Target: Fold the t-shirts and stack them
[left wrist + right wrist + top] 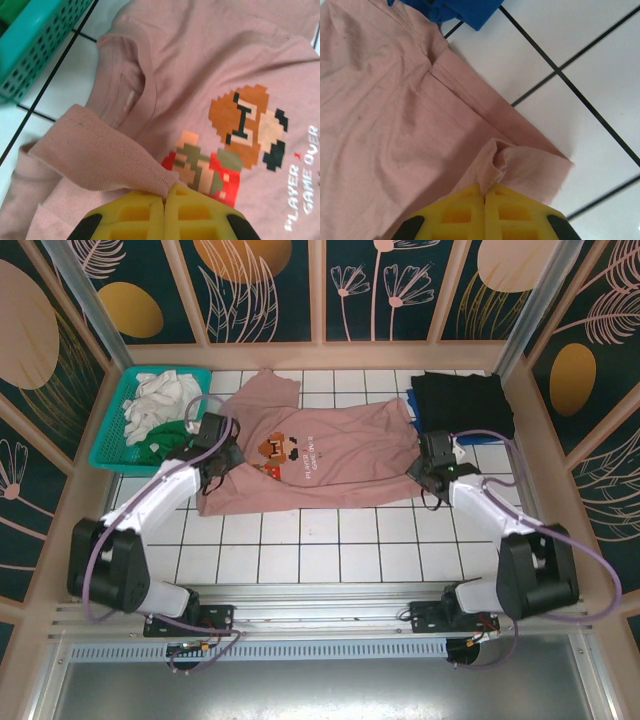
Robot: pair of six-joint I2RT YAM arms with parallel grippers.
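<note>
- Dusty-pink t-shirt (320, 455): spread across the middle of the white-tiled worktop (330, 540), print side up, collar (125, 95) toward the left arm, hem toward the right arm.
- Left fingers (132, 215): pressed together on a raised fold of the pink cloth with a stitched edge, just beside the collar and close to the pixel print (240, 135).
- Right fingers (455, 215): pressed together on a pinched-up bit of the hem at its near corner, with bare tile just to the right.
- Blue t-shirt (455, 7): at the far end of the pink hem, overlapping its corner.
- Black t-shirt (462, 400): folded flat in the far right corner of the worktop, just beyond the right arm's wrist, with the blue cloth showing along its left and near edges.
- Teal basket (112, 445): in the far left corner, near the pink shirt's shoulder; white t-shirt (160, 400) and green t-shirt (172, 432) bundled loosely inside, unfolded.
</note>
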